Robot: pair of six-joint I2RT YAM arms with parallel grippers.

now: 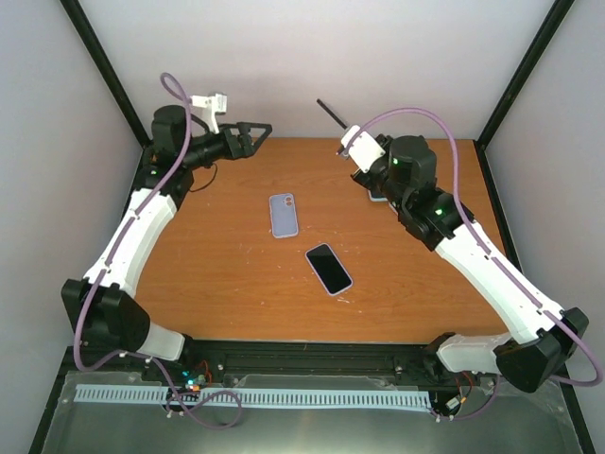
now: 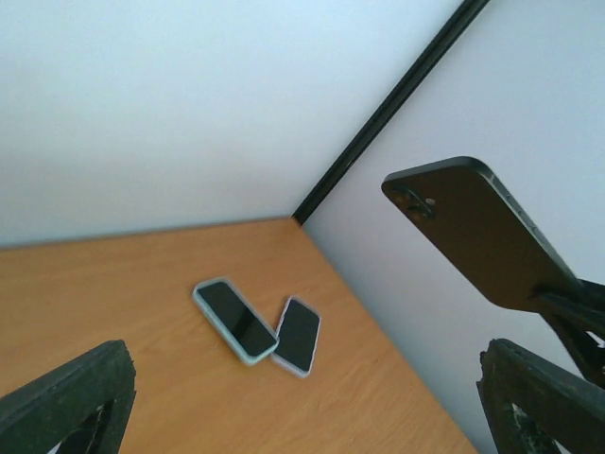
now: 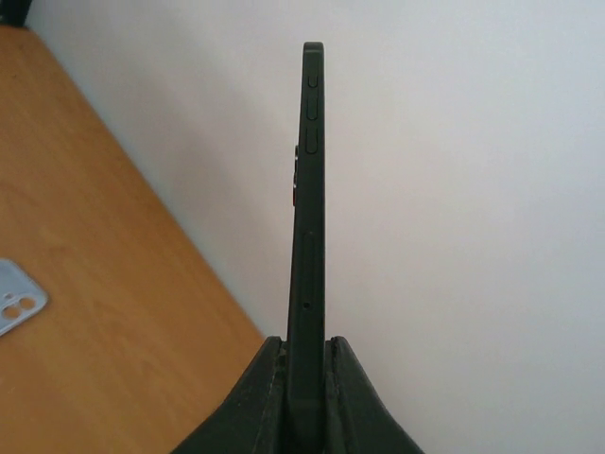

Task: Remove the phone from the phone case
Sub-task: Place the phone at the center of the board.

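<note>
So the right end effector (image 3: 304, 364) is clamped on a bare black phone (image 3: 308, 189). It grips the phone by the bottom end, and the rest sticks straight out past the fingertips, edge-on to its own camera with the side buttons showing. It's up off the bench (image 1: 217, 274), near the back wall. The left end effector (image 1: 257, 132) hangs over the far left corner with its fingers (image 2: 71, 402) spread wide apart and nothing between them. From there the black phone is off to its right, at about the same height. Down on the bench, between the two end effectors and a bit nearer the arm bases, there's a pale lilac case (image 1: 283, 215) lying back up with the camera corner showing; can't tell if anything's inside it. Just beyond it, closer to the bases, lies a dark-screened phone (image 1: 328, 269), face up. The left wrist view also catches a teal-cased phone (image 2: 235, 321) touching a pinkish-cased phone (image 2: 298, 335), both below the right end effector.
</note>
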